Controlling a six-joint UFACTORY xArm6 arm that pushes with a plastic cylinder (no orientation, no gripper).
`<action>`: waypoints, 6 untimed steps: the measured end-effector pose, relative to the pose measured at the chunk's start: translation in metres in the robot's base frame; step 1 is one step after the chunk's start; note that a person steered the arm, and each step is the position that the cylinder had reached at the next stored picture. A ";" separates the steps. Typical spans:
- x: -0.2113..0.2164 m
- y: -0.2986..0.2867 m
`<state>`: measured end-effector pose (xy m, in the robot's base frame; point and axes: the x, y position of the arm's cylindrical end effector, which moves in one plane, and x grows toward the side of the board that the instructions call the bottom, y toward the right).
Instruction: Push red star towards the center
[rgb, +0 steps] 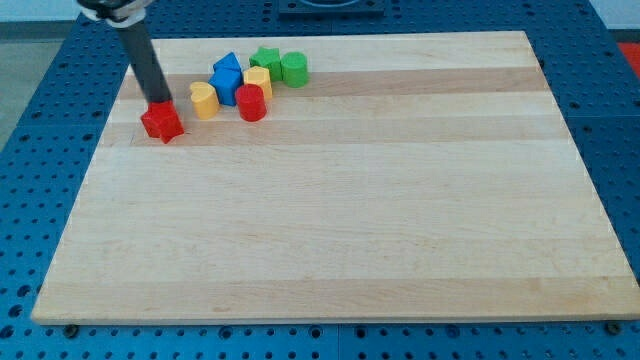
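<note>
My tip, no pincer fitted so nothing grasped, sat touching the red star from above near the surface's top-left; best pushed down-right, steadily, skirting the yellow block.

No text, label, brand, number or sign can be read anywhere, neither on the coloured blocks nor on the pale wooden board.

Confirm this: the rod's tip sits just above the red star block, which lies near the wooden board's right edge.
Wrong side. The camera view shows the red star block near the wooden board's left edge, with my tip just above it.
</note>
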<state>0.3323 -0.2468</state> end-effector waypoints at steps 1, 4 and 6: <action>0.006 -0.025; 0.040 0.089; 0.044 0.169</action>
